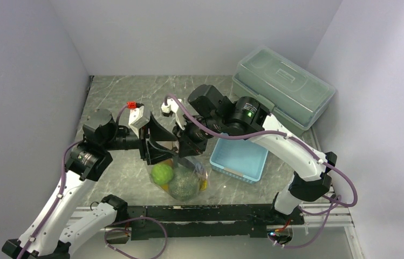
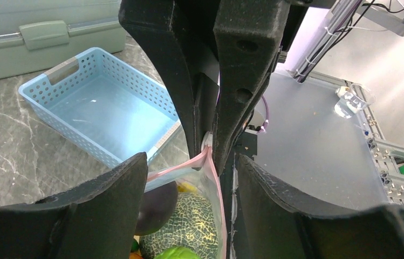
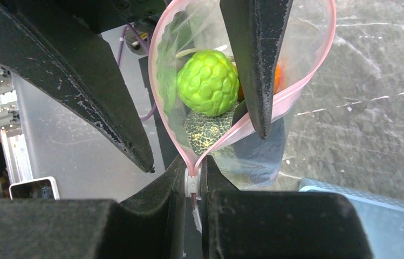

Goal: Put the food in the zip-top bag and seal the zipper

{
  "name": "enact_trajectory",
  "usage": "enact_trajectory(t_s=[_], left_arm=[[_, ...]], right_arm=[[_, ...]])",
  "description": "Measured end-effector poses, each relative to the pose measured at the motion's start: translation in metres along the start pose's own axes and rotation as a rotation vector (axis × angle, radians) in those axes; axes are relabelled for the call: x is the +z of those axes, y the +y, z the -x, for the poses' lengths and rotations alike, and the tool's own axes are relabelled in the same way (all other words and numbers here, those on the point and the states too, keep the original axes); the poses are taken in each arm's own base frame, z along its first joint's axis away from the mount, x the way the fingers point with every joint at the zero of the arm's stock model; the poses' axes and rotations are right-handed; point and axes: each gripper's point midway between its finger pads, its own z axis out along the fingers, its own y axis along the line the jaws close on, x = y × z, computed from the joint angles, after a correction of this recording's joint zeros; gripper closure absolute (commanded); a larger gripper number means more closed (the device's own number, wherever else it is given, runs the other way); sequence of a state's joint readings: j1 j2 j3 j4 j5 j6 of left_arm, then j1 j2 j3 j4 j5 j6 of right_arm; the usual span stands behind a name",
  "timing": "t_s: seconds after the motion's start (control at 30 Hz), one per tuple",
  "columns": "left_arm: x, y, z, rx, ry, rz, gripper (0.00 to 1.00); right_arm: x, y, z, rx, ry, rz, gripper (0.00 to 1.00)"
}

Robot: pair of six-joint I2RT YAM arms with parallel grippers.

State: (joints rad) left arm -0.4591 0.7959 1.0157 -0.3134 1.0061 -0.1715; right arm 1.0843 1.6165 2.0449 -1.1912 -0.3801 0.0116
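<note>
The clear zip-top bag (image 1: pixel 202 171) hangs between my two grippers, mouth gaping. Inside lie the food: a lime-green fruit (image 3: pixel 207 81), a netted melon (image 2: pixel 189 221), a purple eggplant (image 2: pixel 156 208), a bit of yellow banana (image 2: pixel 189 188) and an orange-red piece (image 3: pixel 278 75). The pink zipper (image 3: pixel 159 97) runs in a loop round the mouth. My right gripper (image 3: pixel 193 168) is shut on the white slider at the zipper's end. My left gripper (image 2: pixel 189 162) stands open: one of its fingers (image 3: pixel 253 65) is over the mouth and the other is outside the bag's side.
An empty light blue basket (image 1: pixel 240 159) sits just right of the bag. A big grey-green lidded box (image 1: pixel 283 89) stands at the back right. Pale walls close in the table on three sides, and a metal rail (image 1: pixel 216 213) runs along the near edge.
</note>
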Motion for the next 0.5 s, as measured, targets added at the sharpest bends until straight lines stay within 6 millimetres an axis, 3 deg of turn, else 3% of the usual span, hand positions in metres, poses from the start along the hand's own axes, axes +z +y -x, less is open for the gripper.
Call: enact_trajectory(t_s=[0.5], left_arm=[[-0.001,-0.007,0.011,0.036,-0.016,-0.024,0.26]], right_arm=[[0.0,0.01,-0.007,0.006,0.021,0.059,1.0]])
